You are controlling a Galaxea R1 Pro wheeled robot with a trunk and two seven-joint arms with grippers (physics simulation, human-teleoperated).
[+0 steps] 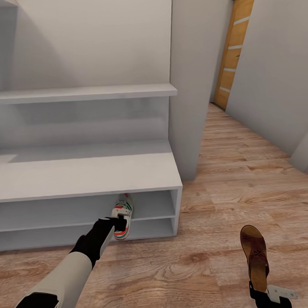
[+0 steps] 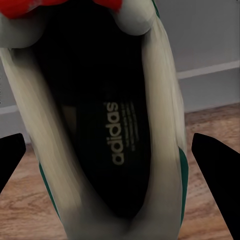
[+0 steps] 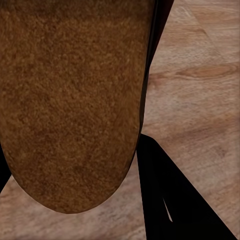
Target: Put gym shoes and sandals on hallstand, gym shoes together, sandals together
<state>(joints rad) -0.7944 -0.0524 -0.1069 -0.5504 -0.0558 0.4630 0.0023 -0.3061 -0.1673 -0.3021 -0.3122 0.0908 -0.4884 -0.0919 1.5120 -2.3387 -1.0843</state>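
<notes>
Head camera high, facing hallstand (image 1: 87, 175); wrist cameras close on gym shoe (image 2: 100, 140), sandal (image 3: 70, 100).

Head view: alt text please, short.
The left gripper holds a white gym shoe at the grey hallstand's lower tiers. The right gripper holds a brown sandal above the wood floor.

Pale grey walls (image 1: 90, 35) all round, unevenly lit. Grey pillar-like wall corner (image 1: 191, 80) juts out mid-view. Narrow passage runs back right of it to orange-brown wooden door (image 1: 234, 47) with pale horizontal bands. Slanted grey wall (image 1: 275, 63) at right.
</notes>
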